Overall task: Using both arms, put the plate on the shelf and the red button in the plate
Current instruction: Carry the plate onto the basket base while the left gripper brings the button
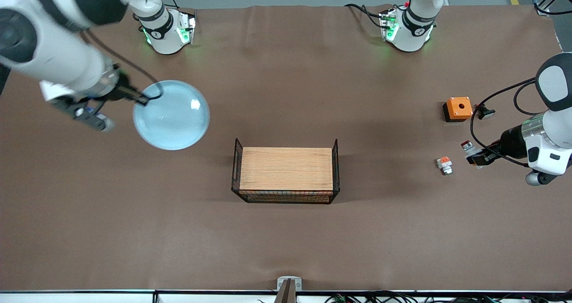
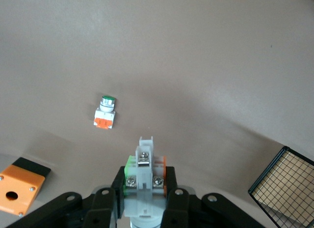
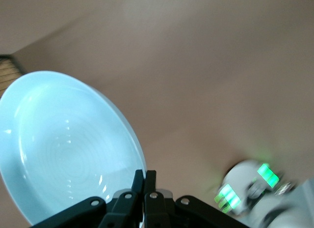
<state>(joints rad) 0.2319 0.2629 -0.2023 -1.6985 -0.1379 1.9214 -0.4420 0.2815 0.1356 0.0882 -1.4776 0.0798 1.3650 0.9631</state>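
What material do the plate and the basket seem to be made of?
The plate, pinched at its rim by the right gripper, looks like glazed ceramic, possibly glass: pale blue with bright glossy highlights. The basket has thin black wire-mesh walls, likely metal, around a wood-grain panel.

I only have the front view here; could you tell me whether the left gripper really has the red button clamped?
Observer: Yes. In the left wrist view the left gripper is shut on the red button, whose screw-terminal end sticks out past the fingers.
Operator: Thank you. What is the small part on the table close to it?
Observer: A short white-and-orange block with a green cap, which your view cannot make out. It lies apart from the gripper.
Operator: And how does the right gripper hold the plate?
Observer: In the right wrist view the right gripper is pinched shut on the rim of the plate, its fingers nearly touching.
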